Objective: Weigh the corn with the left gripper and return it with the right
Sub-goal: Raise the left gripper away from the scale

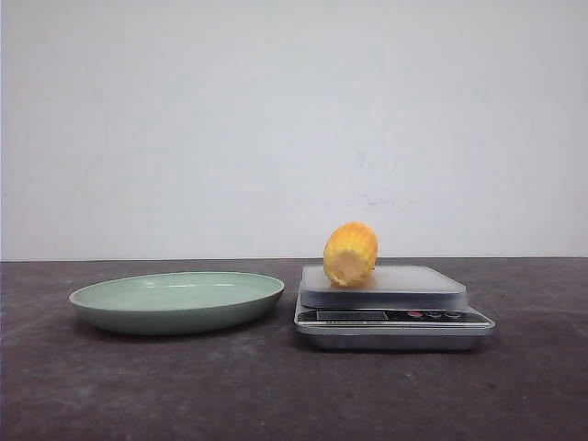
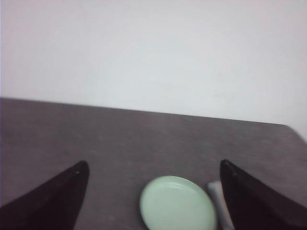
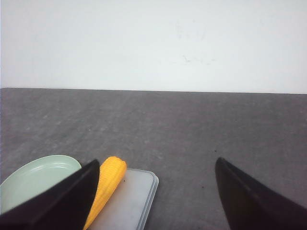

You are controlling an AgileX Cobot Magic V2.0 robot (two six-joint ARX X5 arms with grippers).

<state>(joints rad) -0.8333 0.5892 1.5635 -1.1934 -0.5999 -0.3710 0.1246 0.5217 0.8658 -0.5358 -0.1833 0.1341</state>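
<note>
Corn (image 1: 350, 254) on scale (image 1: 393, 306), beside plate (image 1: 176, 300)

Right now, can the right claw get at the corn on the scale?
Probably yes: the right claw is open, the corn lies uncovered on the scale, nothing between.

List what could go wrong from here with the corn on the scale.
The corn lies on its rounded side near the left edge of the scale platform, so a nudge might roll it off. The open right pincer sits off to one side of it; closing there could miss it.
</note>
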